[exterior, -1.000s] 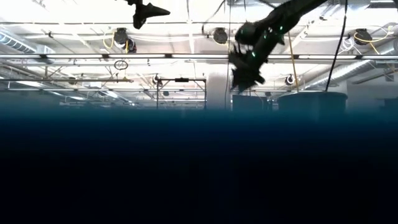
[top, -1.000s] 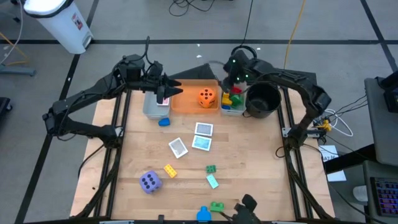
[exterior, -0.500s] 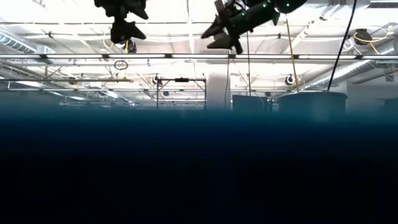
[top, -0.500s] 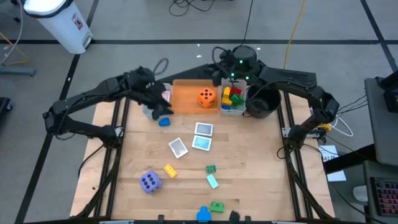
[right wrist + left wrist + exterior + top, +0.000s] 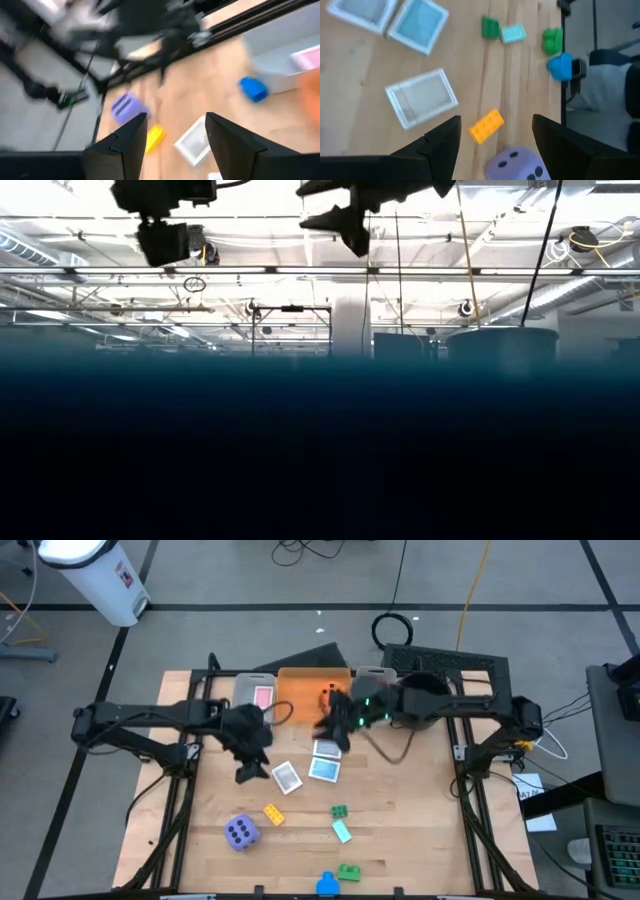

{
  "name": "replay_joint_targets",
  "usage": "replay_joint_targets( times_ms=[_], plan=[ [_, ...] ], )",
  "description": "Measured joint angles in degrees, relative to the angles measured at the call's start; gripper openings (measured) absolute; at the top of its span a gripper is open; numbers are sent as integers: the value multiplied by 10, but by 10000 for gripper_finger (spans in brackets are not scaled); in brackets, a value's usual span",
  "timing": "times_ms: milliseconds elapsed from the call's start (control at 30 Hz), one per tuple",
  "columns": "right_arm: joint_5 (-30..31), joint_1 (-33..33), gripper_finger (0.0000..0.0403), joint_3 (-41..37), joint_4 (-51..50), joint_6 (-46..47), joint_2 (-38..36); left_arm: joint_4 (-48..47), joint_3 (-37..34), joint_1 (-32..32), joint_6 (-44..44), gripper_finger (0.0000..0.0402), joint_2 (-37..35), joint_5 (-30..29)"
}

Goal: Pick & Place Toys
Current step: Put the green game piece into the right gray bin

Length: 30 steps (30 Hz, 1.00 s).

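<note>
Both grippers hang open above the table and hold nothing. My left gripper [image 5: 249, 771] [image 5: 496, 125] tips down left of centre, over a picture card [image 5: 287, 777] [image 5: 421, 97]; a yellow brick [image 5: 486, 125] and a purple die [image 5: 241, 831] [image 5: 517, 164] lie nearer on the wood. My right gripper [image 5: 323, 730] [image 5: 175, 120] hovers by the orange bin's near edge, beside two more cards [image 5: 325, 769]. An orange die [image 5: 329, 692] sits in the orange bin [image 5: 300, 690]. A pink card [image 5: 263, 697] lies in the grey bin [image 5: 245, 690].
Green [image 5: 339, 810], teal [image 5: 342, 831], green [image 5: 348, 871] and blue [image 5: 326, 885] bricks lie scattered toward the near edge. Another blue brick [image 5: 254, 89] lies before the grey bin. The black bowl [image 5: 432, 698] sits far right, partly under my right arm.
My left gripper has swung from above the grey bin toward the table's centre and near edge, sinking and tipping downward. My right gripper has swept from the far right containers toward the table's left, rising and levelling out, to the orange bin's near edge. No toy has moved.
</note>
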Motion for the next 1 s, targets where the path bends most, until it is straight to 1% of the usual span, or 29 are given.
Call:
replay_joint_targets(
  times_ms=[133, 233, 467, 567, 633, 733, 833, 1000],
  plan=[
    [55, 67, 185, 0, -31, -24, 0, 1, -25, -34, -42, 250, 0, -19],
    [90, 105, 182, 0, -72, -30, 0, 5, -39, -60, -71, 250, 0, -20],
    [95, 178, 180, 0, -222, -15, 0, 14, -51, -123, -144, 250, 0, -70],
    [136, 211, 178, 0, -263, -15, 0, 47, -51, -149, -180, 250, 0, -100],
    [152, 232, 176, 0, -275, -13, 0, 77, -51, -167, -203, 250, 0, -124],
    [168, 264, 176, 0, -275, 17, 0, 125, -51, -191, -238, 250, 0, -168],
    [188, 293, 175, 0, -277, 77, 0, 174, -51, -212, -284, 250, 0, -208],
    [203, 348, 174, 0, -277, 160, 0, 236, -51, -251, -354, 250, 0, -234]
  ],
)
